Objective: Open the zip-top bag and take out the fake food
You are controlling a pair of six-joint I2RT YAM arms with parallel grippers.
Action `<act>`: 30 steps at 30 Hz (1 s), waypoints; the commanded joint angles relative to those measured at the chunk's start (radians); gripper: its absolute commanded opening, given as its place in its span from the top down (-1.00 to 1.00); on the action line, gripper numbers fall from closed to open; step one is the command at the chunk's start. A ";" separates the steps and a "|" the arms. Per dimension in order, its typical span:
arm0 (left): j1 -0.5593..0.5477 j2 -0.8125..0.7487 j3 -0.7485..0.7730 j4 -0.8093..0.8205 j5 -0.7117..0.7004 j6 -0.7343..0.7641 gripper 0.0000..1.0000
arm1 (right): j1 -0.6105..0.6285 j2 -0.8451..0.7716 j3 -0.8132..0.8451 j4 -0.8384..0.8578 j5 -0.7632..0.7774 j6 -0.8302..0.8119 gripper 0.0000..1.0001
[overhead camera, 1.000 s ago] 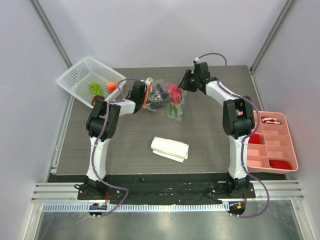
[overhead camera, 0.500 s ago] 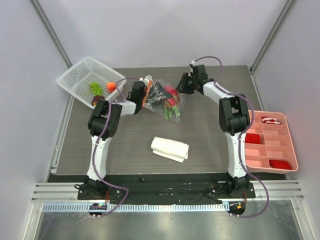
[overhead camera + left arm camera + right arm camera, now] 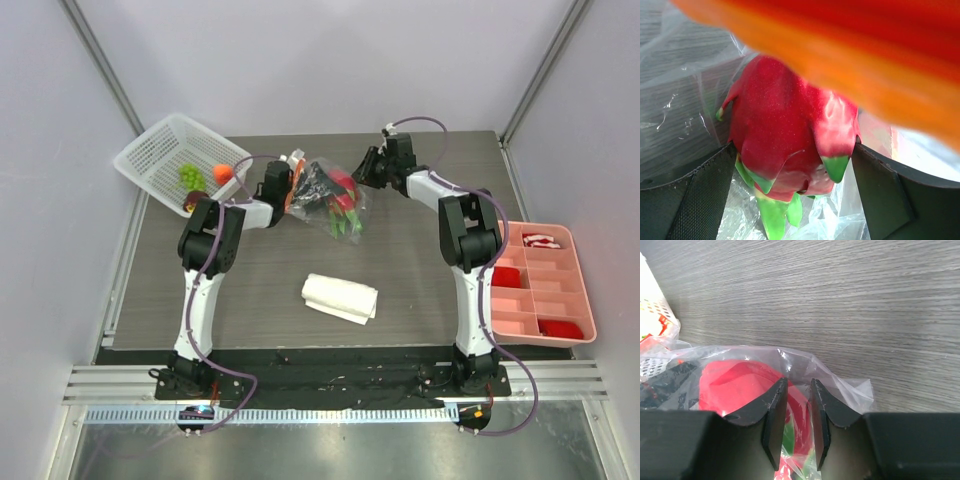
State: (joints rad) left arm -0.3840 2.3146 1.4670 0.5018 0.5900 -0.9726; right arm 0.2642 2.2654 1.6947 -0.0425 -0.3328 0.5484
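Observation:
The clear zip-top bag [image 3: 345, 208] lies at the table's far middle, its orange zipper strip [image 3: 291, 196] at the left end. My left gripper [image 3: 290, 186] reaches into that end. In the left wrist view it [image 3: 793, 150] stands open, and the red-pink dragon fruit [image 3: 780, 115] fills the gap between its fingers. My right gripper [image 3: 366, 171] is at the bag's right end. Its jaws [image 3: 798, 385] are open by a narrow gap, with bag film [image 3: 840, 382] between them. Green pieces [image 3: 343, 225] show inside the bag. Green grapes [image 3: 188, 175], an orange [image 3: 222, 172] and a dark fruit [image 3: 194, 201] lie in the basket.
A white mesh basket [image 3: 160, 150] stands at the far left. A folded white cloth [image 3: 340, 297] lies in the middle, nearer the front. A pink divided tray [image 3: 545, 310] with red items sits at the right edge.
The right gripper has moved left onto the bag's right end and narrowed its jaws around the film. The bag has bunched slightly. The left gripper has barely moved.

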 commanded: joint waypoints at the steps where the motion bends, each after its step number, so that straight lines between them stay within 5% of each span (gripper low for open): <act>1: -0.019 0.023 0.047 0.121 0.010 -0.005 -0.90 | 0.106 -0.072 -0.073 -0.065 -0.157 0.021 0.34; 16: -0.018 -0.049 -0.100 0.280 0.027 0.031 -0.99 | 0.089 -0.106 -0.139 -0.054 -0.172 0.105 0.39; 30: -0.019 -0.181 -0.220 0.231 -0.074 0.043 -0.98 | 0.030 -0.023 0.124 -0.221 -0.152 -0.013 0.37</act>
State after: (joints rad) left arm -0.3923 2.2490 1.2751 0.7033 0.6041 -0.9588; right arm 0.2680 2.2021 1.7039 -0.1955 -0.3885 0.5518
